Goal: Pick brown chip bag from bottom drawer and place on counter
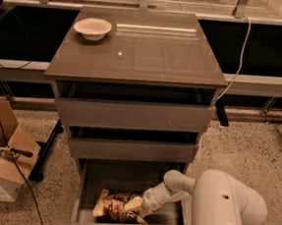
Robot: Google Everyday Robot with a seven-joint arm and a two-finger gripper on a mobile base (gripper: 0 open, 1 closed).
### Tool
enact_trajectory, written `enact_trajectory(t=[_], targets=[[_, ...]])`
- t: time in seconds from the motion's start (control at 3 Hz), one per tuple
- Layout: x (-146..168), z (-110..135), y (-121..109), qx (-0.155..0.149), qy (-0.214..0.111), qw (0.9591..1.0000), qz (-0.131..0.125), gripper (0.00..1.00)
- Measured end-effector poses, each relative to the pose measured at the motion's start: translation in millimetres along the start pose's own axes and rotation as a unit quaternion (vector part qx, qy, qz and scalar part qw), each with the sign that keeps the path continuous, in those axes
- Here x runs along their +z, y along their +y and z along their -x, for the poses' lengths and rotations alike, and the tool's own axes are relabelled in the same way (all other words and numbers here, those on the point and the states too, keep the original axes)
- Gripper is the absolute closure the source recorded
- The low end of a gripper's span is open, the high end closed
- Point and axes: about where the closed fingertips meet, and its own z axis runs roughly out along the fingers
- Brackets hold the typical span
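The gripper (135, 205) sits low inside the open bottom drawer (125, 179), its tip against the right end of the brown chip bag (112, 209). It stands a little over half open and is still closing, but whether it already has hold of the bag cannot be told: the tip merges with the bag's pale edge. The bag lies crumpled on the drawer floor, spreading from the gripper toward 9 o'clock, close behind the drawer front.

From the gripper the wrist runs toward 2 o'clock to an elbow joint, then into the bulky white arm (224, 208) at 4 o'clock, cut off by the bottom edge.

The step in hand looks like the pick itself: contact made, bag not yet lifted. The next move would call for a firm hold, then a withdrawal toward 6 o'clock so that the bag passes the two shallower drawers (133, 115), which stand partly open at 12 o'clock, before rising to the counter (151, 51) far above. A white bowl (92, 28) occupies the counter's corner at 11 o'clock.

The drawer's front lip hides the bag's lower edge, and the wrist covers part of the floor at 3 o'clock.
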Motion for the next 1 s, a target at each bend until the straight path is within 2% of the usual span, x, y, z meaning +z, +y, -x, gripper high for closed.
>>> enact_trajectory(t=[0.67,1.0], targets=[[20,-3,-21,0.032,0.009,0.9995,-0.002,0.84],[29,-7,-26,0.047,0.007,0.9989,0.002,1.00]])
